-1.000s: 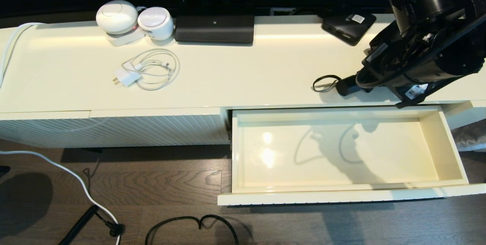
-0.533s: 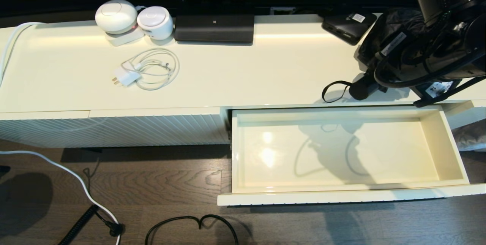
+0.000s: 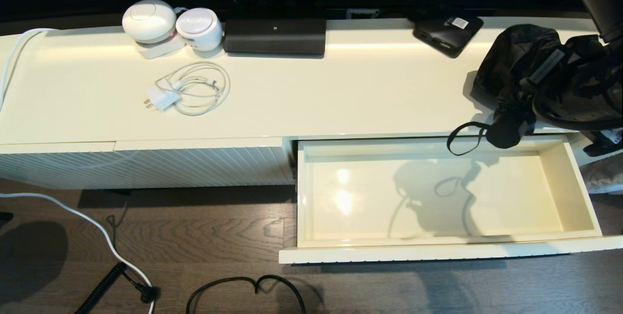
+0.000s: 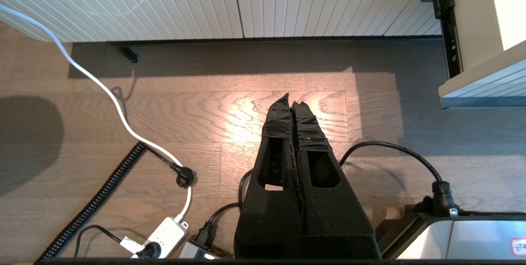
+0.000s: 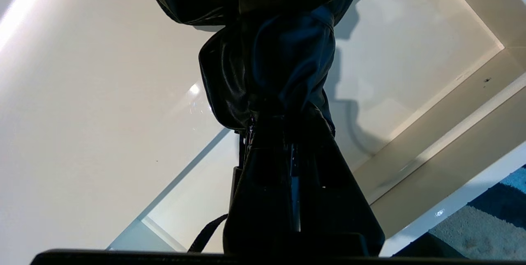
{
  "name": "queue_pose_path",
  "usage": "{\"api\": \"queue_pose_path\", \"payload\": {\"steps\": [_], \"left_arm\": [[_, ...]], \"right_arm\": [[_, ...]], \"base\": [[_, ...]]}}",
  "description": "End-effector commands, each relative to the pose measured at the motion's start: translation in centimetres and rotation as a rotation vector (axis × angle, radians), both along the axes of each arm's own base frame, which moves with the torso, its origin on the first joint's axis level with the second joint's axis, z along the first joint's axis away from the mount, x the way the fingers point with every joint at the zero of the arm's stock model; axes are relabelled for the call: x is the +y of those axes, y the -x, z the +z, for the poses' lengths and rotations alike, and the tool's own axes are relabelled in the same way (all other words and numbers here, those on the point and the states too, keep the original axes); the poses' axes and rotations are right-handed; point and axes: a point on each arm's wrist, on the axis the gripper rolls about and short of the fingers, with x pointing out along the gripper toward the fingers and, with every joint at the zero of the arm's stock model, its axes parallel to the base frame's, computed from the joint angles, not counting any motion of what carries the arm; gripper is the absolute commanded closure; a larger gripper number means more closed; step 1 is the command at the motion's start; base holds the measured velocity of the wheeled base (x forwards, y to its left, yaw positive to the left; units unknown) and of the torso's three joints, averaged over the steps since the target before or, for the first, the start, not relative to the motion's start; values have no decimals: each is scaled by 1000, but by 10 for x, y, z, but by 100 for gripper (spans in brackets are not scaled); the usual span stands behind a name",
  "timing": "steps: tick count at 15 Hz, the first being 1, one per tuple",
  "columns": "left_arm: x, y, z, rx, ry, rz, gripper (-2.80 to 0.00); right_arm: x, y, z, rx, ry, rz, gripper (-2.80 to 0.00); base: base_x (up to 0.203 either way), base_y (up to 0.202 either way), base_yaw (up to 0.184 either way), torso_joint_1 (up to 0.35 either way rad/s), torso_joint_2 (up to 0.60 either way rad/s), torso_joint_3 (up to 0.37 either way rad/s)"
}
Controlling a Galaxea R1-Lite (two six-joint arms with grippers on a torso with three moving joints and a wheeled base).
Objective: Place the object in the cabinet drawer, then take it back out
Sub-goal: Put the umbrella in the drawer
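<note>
The black folding umbrella [image 3: 516,56] hangs in the air over the right end of the cabinet top. My right gripper [image 5: 287,121] is shut on its glossy fabric [image 5: 271,59]. Its short handle [image 3: 506,131] and thin wrist loop [image 3: 462,139] dangle over the back edge of the cabinet drawer [image 3: 579,192]. That drawer is pulled fully out and holds only shadows on its glossy floor [image 5: 411,51]. My left gripper [image 4: 291,98] is parked low over the wooden floor, shut on nothing.
A flat black box with a white sticker [image 3: 448,34] lies at the back right of the top. A black bar device [image 3: 275,36], two white round units [image 3: 151,21] and a coiled charger cable [image 3: 192,90] sit further left. Cables [image 3: 243,285] trail on the floor.
My right arm has carried the umbrella rightwards and towards the front. The handle and loop have gone from above the cabinet top to over the drawer's back edge.
</note>
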Motion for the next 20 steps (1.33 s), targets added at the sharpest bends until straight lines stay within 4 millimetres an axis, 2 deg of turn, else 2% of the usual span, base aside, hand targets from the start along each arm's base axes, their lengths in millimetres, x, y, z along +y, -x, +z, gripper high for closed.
{"api": "queue_pose_path", "payload": {"steps": [1,7,13,18,20], "left_arm": [[0,0,0,-2,1,1,0],[0,0,0,-2,1,0,0],[0,0,0,-3,0,0,0],[0,0,0,-2,1,0,0],[0,0,0,-2,1,2,0]], "right_arm": [[-10,18,9,-34,-26,-8,0],[-27,47,3,78,-52,-78,0],[-45,76,3,87,-59,-96,0],[-56,95,-3,153,-63,-143,0],[-57,96,-8,172,-58,-151,0]], "base": [[0,0,0,0,0,0],[0,0,0,0,0,0],[0,0,0,0,0,0],[0,0,0,0,0,0],[0,0,0,0,0,0]]}}
